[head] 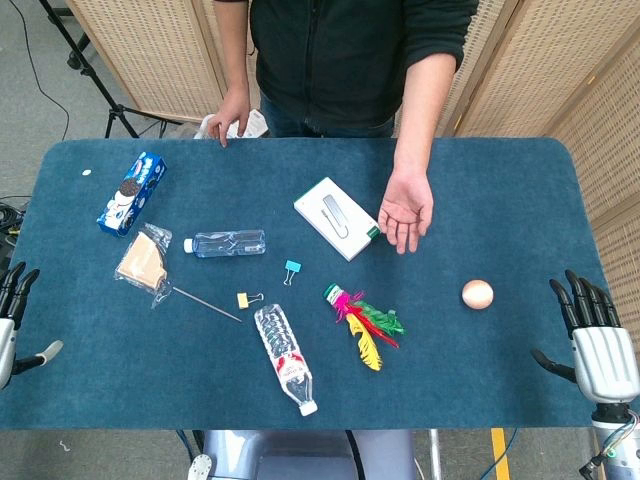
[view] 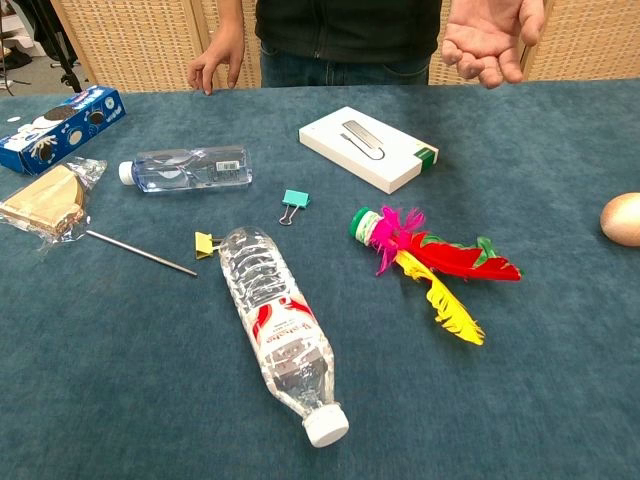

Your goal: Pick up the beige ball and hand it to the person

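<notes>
Both hands, left hand (head: 12, 300) and right hand (head: 597, 335), empty, fingers spread; beige ball (head: 477, 294) untouched; Oreo box (head: 131, 193) readable.

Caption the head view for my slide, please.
Open right hand waits near the beige ball while the person's palm is outstretched.

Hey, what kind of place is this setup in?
Probably an indoor lab or test room, not a home: a blue felt-covered table strewn with unrelated props, woven wicker partition screens behind it, and a black tripod stand with cables on the grey floor.
</notes>
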Robot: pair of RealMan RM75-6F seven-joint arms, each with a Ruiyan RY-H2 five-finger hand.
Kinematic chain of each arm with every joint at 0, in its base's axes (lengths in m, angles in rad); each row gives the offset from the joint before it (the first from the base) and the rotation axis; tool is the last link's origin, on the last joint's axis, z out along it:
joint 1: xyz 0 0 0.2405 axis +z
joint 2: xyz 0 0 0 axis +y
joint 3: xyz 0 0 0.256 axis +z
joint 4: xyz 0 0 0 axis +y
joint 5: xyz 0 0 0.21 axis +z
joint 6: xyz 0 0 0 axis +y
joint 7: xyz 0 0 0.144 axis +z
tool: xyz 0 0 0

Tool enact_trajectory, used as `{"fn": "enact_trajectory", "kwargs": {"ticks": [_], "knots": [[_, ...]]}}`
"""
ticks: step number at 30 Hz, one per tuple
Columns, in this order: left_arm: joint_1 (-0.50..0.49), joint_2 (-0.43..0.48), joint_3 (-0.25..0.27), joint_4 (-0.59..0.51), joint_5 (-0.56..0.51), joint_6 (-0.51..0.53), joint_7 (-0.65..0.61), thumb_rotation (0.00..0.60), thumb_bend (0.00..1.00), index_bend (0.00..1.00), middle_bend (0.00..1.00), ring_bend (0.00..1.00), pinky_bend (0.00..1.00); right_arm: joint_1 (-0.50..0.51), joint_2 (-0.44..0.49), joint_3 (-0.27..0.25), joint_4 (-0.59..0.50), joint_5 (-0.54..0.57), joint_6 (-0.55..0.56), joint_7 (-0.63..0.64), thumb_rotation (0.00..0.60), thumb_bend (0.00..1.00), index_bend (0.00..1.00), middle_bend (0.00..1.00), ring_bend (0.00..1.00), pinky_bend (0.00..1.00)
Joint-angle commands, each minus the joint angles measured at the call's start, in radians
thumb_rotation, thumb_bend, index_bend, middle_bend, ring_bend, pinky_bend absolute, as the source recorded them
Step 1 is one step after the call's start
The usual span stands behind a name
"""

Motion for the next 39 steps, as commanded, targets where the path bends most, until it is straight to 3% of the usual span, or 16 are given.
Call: {"fn": "enact_trajectory", "kwargs": {"ticks": [1, 7, 10, 18, 24, 29, 35, 39], "knots": [[0.000, 0.000, 0.000, 0.000, 0.000, 0.000, 0.002, 0.600, 0.00, 0.00, 0.00, 0.00, 0.00, 0.002, -0.001, 0.000, 0.002, 0.006, -0.009, 0.000, 0.600, 0.00, 0.00, 0.00, 0.00, 0.10], [0.005, 0.002, 0.000, -0.003, 0.002, 0.007, 0.001, 0.600, 0.00, 0.00, 0.00, 0.00, 0.00, 0.019, 0.001, -0.009, 0.001, 0.027, -0.069, 0.013, 0.600, 0.00, 0.00, 0.00, 0.00, 0.10], [0.008, 0.008, -0.003, -0.012, 0.007, 0.019, -0.008, 0.600, 0.00, 0.00, 0.00, 0.00, 0.00, 0.061, -0.001, -0.007, 0.020, 0.050, -0.159, 0.061, 0.600, 0.00, 0.00, 0.00, 0.00, 0.10], [0.017, 0.027, -0.010, -0.036, -0.003, 0.030, -0.014, 0.600, 0.00, 0.00, 0.00, 0.00, 0.00, 0.224, -0.081, 0.017, 0.229, 0.106, -0.435, 0.125, 0.600, 0.00, 0.02, 0.00, 0.00, 0.10], [0.021, 0.033, -0.020, -0.050, -0.022, 0.032, -0.007, 0.600, 0.00, 0.00, 0.00, 0.00, 0.00, 0.295, -0.162, 0.030, 0.347, 0.133, -0.523, 0.089, 0.600, 0.00, 0.06, 0.01, 0.00, 0.11], [0.017, 0.032, -0.024, -0.049, -0.040, 0.013, -0.003, 0.600, 0.00, 0.00, 0.00, 0.00, 0.00, 0.343, -0.247, 0.043, 0.453, 0.171, -0.587, 0.083, 0.600, 0.00, 0.14, 0.11, 0.09, 0.20], [0.010, 0.031, -0.026, -0.047, -0.051, -0.004, 0.001, 0.600, 0.00, 0.00, 0.00, 0.00, 0.00, 0.369, -0.300, 0.045, 0.530, 0.201, -0.633, 0.081, 0.600, 0.00, 0.20, 0.21, 0.16, 0.22], [0.009, 0.029, -0.028, -0.045, -0.052, -0.007, 0.002, 0.600, 0.00, 0.00, 0.00, 0.00, 0.00, 0.378, -0.334, 0.044, 0.575, 0.202, -0.628, 0.092, 0.600, 0.04, 0.29, 0.32, 0.27, 0.31]]}}
